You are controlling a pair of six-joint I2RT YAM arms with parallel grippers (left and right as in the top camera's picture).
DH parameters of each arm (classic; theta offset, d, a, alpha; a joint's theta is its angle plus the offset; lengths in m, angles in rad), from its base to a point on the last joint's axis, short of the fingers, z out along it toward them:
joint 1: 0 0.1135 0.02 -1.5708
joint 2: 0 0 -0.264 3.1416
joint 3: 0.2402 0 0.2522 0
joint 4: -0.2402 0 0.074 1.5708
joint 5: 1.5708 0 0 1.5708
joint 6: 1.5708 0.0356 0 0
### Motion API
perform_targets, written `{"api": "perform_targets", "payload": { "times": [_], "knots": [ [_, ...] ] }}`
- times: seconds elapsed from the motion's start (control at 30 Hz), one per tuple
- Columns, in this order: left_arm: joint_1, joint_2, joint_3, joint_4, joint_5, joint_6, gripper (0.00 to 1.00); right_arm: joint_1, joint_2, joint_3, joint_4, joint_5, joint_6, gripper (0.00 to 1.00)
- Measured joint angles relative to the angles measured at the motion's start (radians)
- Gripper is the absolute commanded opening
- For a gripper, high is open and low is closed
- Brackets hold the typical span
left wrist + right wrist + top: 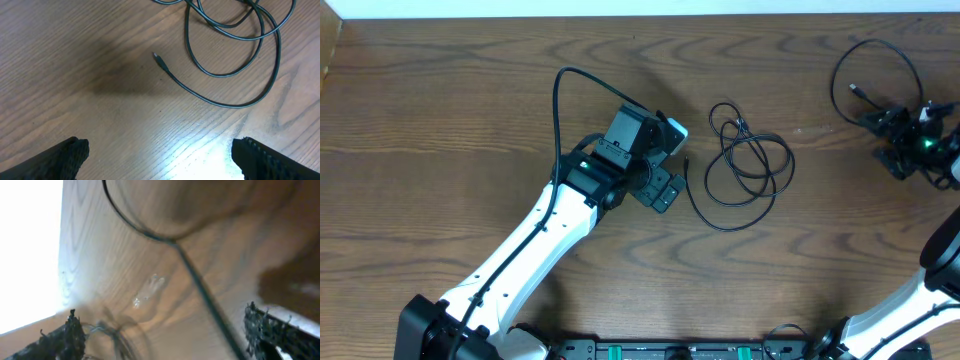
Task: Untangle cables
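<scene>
A black cable (750, 165) lies in loose overlapping loops at the table's middle, its small plug end (687, 160) pointing to the far edge. My left gripper (673, 162) hovers just left of that plug, open and holding nothing. In the left wrist view the cable (235, 75) and plug (157, 56) lie ahead of the gripper (160, 160). A second black cable (876, 72) loops at the far right. My right gripper (883, 141) sits beside it, open. In the blurred right wrist view this cable (200, 287) runs between the spread fingers (72, 335) of the gripper (170, 340), and I cannot tell whether it touches them.
The far edge of the wooden table (620, 14) runs along the top, with a bright strip behind it. A wooden corner (328, 50) stands at the far left. The left arm's own thicker black wire (560, 100) arcs above its wrist.
</scene>
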Motion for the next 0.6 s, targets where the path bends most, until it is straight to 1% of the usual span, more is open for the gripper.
{"api": "perform_targets", "payload": {
  "times": [0.03,0.07,0.17,0.23,0.3,0.33,0.47,0.53,0.6],
  "knots": [
    [0.0,0.0,0.0,0.0,0.0,0.0,0.98,0.0,-0.005,0.001,-0.026,-0.004,0.025,0.99],
    [0.0,0.0,0.0,0.0,0.0,0.0,0.98,0.0,-0.019,0.0,-0.104,-0.01,0.082,0.99],
    [0.0,0.0,0.0,0.0,0.0,0.0,0.98,0.008,-0.024,0.0,-0.224,0.021,0.172,0.99],
    [0.0,0.0,0.0,0.0,0.0,0.0,0.98,0.021,-0.024,-0.001,-0.256,0.031,0.211,0.99],
    [0.0,0.0,0.0,0.0,0.0,0.0,0.98,0.031,-0.024,-0.001,-0.253,0.014,0.227,0.94],
    [0.0,0.0,0.0,0.0,0.0,0.0,0.98,0.035,-0.024,-0.001,-0.237,-0.004,0.217,0.99],
    [0.0,0.0,0.0,0.0,0.0,0.0,0.98,0.04,-0.035,-0.002,-0.156,-0.022,0.124,0.99],
    [0.0,0.0,0.0,0.0,0.0,0.0,0.98,0.041,-0.077,-0.003,-0.118,-0.017,0.081,0.99],
    [0.0,0.0,0.0,0.0,0.0,0.0,0.98,0.044,-0.145,-0.004,-0.121,0.007,0.055,0.99]
  ]
}}
